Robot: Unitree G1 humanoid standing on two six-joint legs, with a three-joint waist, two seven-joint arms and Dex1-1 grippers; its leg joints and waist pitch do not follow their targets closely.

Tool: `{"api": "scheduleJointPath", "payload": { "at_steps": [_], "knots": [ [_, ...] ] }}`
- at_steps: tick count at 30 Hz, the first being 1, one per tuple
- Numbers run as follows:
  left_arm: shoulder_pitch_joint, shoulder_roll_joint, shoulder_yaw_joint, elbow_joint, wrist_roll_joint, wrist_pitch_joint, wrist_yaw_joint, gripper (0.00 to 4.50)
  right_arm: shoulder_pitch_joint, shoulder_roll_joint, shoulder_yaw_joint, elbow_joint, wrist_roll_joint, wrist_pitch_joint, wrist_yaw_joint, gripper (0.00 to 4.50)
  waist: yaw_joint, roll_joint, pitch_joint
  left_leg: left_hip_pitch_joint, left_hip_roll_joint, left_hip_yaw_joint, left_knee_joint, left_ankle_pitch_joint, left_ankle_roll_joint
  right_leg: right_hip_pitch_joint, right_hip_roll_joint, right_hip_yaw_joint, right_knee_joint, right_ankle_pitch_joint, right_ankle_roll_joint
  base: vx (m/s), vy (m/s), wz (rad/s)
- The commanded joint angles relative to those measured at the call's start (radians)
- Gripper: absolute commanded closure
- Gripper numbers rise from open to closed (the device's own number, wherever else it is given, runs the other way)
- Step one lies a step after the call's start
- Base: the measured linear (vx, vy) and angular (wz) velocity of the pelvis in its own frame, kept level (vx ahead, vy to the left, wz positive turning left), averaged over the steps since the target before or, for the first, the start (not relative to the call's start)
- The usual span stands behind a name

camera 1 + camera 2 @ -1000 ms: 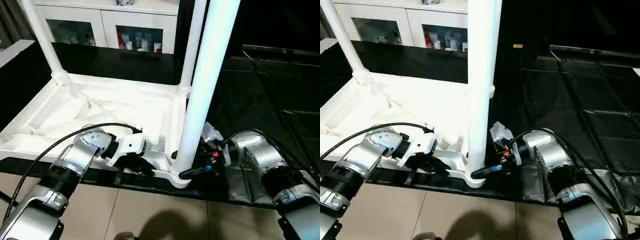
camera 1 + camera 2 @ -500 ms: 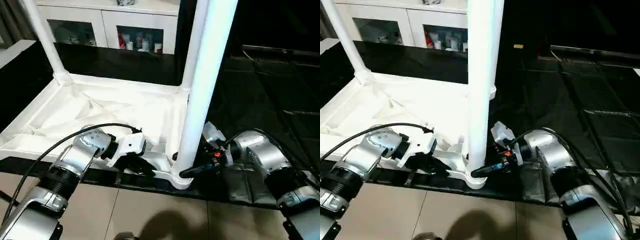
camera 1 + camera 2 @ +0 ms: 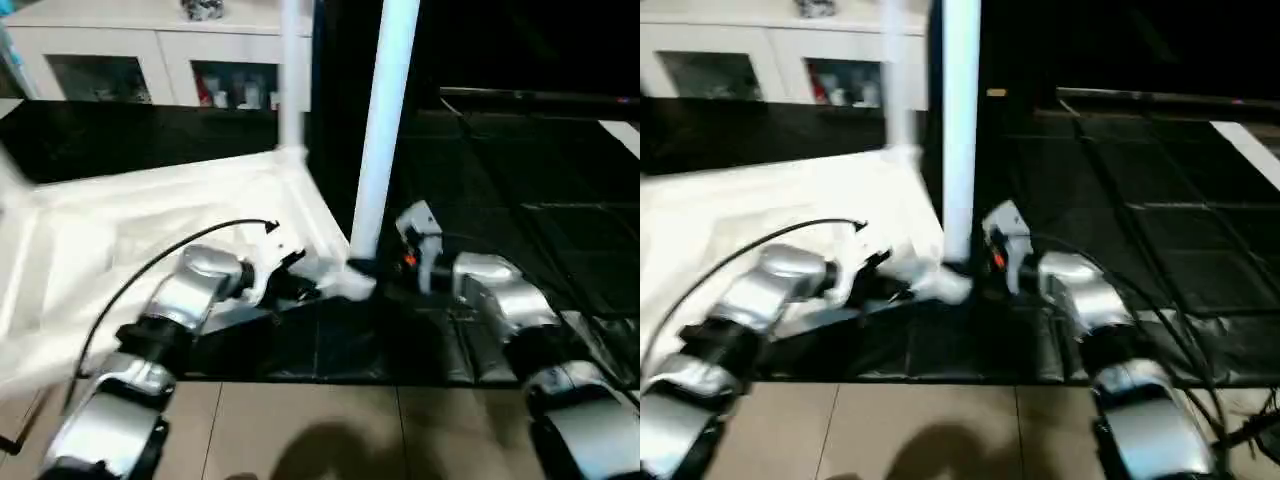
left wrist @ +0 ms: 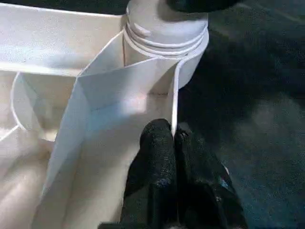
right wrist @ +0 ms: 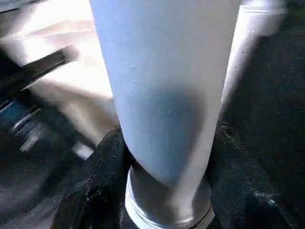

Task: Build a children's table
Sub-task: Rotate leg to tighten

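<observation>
My head views are smeared by motion blur | near leg (image 3: 382, 130) runs off the top edge, so its free end is cut off | far leg (image 3: 293, 75) is a pale streak | tabletop (image 3: 120, 220) ribs unreadable | cabinet (image 3: 130, 60) contents too blurred to tell

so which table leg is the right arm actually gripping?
The near leg, standing in the corner socket closest to the robot. The right gripper clamps it just above the socket. The far leg stands free at the back corner.
</observation>
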State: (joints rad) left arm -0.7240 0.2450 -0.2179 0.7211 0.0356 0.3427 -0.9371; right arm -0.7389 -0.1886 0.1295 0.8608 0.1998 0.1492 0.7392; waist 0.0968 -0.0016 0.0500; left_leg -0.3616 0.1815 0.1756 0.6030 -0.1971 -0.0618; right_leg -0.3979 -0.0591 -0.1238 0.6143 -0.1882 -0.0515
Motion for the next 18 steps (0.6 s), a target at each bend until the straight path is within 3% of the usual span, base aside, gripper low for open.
{"api": "scheduleJointPath", "payload": {
  "at_steps": [1, 3, 7, 8, 10, 14, 18],
  "knots": [
    [-0.054, -0.075, 0.042, 0.015, -0.028, -0.002, 0.130, 4.50, -0.016, 0.104, 0.042, 0.061, -0.028, 0.039, -0.114, 2.52, 0.008, -0.001, -0.069, 0.001, 0.050, -0.025, -0.064, -0.098, 0.035, 0.063, -0.113, 0.068, -0.094, -0.304, -0.126, 0.000, 0.000, 0.00],
    [-0.073, -0.107, 0.078, 0.045, -0.025, 0.000, 0.215, 4.50, -0.027, 0.144, 0.031, 0.069, -0.029, 0.046, -0.143, 2.52, 0.009, 0.000, -0.069, 0.004, 0.054, -0.025, -0.064, -0.096, 0.043, 0.060, -0.113, 0.071, -0.092, -0.274, -0.132, 0.000, 0.000, 0.00],
    [-0.074, -0.113, 0.080, 0.045, -0.023, 0.005, 0.230, 4.50, -0.022, 0.163, 0.024, 0.061, -0.025, 0.031, -0.121, 2.52, 0.015, -0.002, -0.073, 0.000, 0.060, -0.025, -0.063, -0.055, 0.077, 0.065, -0.116, 0.075, -0.075, -0.151, -0.162, 0.000, 0.000, 0.00],
    [-0.073, -0.113, 0.079, 0.045, -0.021, 0.005, 0.229, 4.50, -0.021, 0.165, 0.022, 0.061, -0.026, 0.024, -0.114, 2.19, 0.013, -0.001, -0.072, 0.000, 0.060, -0.024, -0.063, -0.063, 0.084, 0.065, -0.115, 0.074, -0.075, -0.138, -0.171, 0.000, 0.000, 0.00],
    [-0.068, -0.108, 0.072, 0.045, -0.018, -0.004, 0.221, 4.50, -0.016, 0.166, 0.016, 0.063, -0.032, 0.005, -0.107, 1.86, 0.014, 0.003, -0.070, 0.001, 0.059, -0.024, -0.064, -0.075, 0.083, 0.064, -0.117, 0.074, -0.078, -0.152, -0.172, 0.000, 0.000, 0.00],
    [-0.060, -0.090, 0.061, 0.052, -0.011, -0.020, 0.202, 4.50, 0.001, 0.151, 0.009, 0.052, -0.032, -0.013, -0.082, 1.61, 0.013, 0.002, -0.068, 0.002, 0.059, -0.024, -0.066, -0.108, 0.069, 0.065, -0.117, 0.074, -0.087, -0.219, -0.153, 0.000, 0.000, 0.00],
    [-0.047, -0.066, 0.059, 0.047, -0.004, -0.034, 0.175, 4.50, 0.030, 0.111, 0.006, 0.027, -0.030, -0.038, -0.023, 1.39, 0.014, 0.001, -0.069, -0.002, 0.060, -0.025, -0.066, -0.091, 0.081, 0.068, -0.117, 0.074, -0.080, -0.174, -0.157, 0.000, 0.000, 0.00]
  ]
}}
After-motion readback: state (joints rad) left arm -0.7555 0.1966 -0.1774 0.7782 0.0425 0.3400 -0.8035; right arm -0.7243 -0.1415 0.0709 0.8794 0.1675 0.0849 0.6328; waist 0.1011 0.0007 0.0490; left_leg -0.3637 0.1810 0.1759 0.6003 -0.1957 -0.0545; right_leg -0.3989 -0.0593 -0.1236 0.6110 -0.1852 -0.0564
